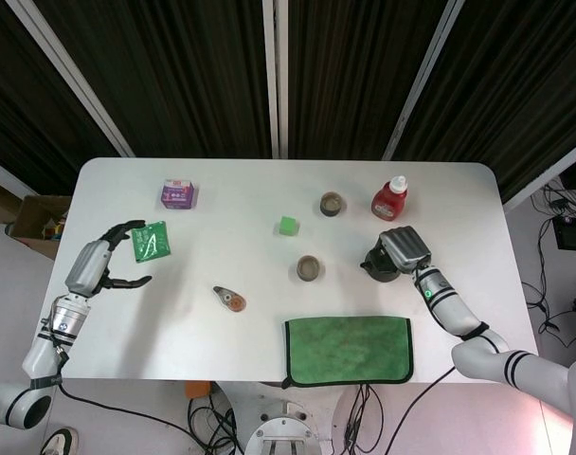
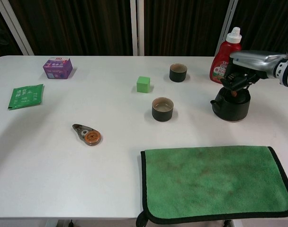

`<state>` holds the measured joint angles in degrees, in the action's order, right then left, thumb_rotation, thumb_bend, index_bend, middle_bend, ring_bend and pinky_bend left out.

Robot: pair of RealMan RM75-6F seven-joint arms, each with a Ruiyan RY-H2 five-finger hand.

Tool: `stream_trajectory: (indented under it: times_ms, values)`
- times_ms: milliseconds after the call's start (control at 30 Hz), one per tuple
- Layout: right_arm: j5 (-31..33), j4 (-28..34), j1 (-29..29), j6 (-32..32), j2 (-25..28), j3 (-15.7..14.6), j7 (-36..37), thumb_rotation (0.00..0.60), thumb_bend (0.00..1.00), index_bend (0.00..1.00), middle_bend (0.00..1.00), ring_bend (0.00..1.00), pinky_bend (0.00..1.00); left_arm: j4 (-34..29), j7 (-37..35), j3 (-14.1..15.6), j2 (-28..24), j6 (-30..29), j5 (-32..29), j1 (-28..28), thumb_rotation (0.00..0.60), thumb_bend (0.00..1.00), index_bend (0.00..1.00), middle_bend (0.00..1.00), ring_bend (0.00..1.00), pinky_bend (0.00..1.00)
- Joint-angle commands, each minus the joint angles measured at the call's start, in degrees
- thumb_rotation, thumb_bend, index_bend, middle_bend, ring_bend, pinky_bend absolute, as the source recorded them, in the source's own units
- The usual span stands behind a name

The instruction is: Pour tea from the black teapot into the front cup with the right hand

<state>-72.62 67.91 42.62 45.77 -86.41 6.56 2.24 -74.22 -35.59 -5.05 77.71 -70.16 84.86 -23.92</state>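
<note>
The black teapot [image 2: 230,105] [image 1: 376,264] stands at the right of the white table, spout pointing left. My right hand [image 2: 246,64] [image 1: 405,248] is over it, fingers curled down onto its top and gripping it there. The front cup [image 2: 162,109] [image 1: 309,268], dark and round, sits a short way left of the teapot, clear of the spout. My left hand [image 1: 103,265] hovers open at the table's left edge, fingers apart and holding nothing; the chest view does not show it.
A red bottle [image 2: 225,56] stands just behind the teapot. A second cup [image 2: 178,73] and a green cube [image 2: 143,84] lie further back. A green cloth [image 2: 215,182] covers the front right. A tape dispenser [image 2: 87,134], a green packet [image 2: 25,96] and a purple box [image 2: 58,67] lie left.
</note>
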Motion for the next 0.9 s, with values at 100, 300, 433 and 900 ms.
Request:
stream_trajectory:
  times_ms: [100, 300, 433, 900]
  values:
    - [-0.1, -0.5, -0.1, -0.2, -0.3, -0.1, -0.1, 0.558, 0.59, 0.97, 0.92, 0.76, 0.53, 0.2, -0.1, 0.0, 0.1, 0.1, 0.0, 0.0, 0.6, 0.12, 0.17, 0.18, 0.17, 0.27]
    - [-0.4, -1.1, -0.3, -0.3, -0.7, 0.0, 0.1, 0.558, 0.44, 0.97, 0.91, 0.76, 0.52, 0.3, -0.4, 0.0, 0.2, 0.2, -0.1, -0.1, 0.6, 0.12, 0.17, 0.18, 0.17, 0.27]
    - [-0.7, -1.3, -0.4, 0.2, -0.9, 0.2, 0.7, 0.557, 0.29, 0.96, 0.91, 0.76, 0.52, 0.4, -0.4, 0.0, 0.2, 0.3, 0.0, -0.2, 0.6, 0.12, 0.17, 0.18, 0.17, 0.27]
    - [-1.5, -3.0, -1.3, 1.7, -2.2, 0.6, 1.5, 0.362, 0.0, 0.95, 0.89, 0.73, 0.5, 0.3, -0.3, 0.0, 0.2, 0.6, -0.1, -0.3, 0.6, 0.12, 0.17, 0.18, 0.17, 0.27]
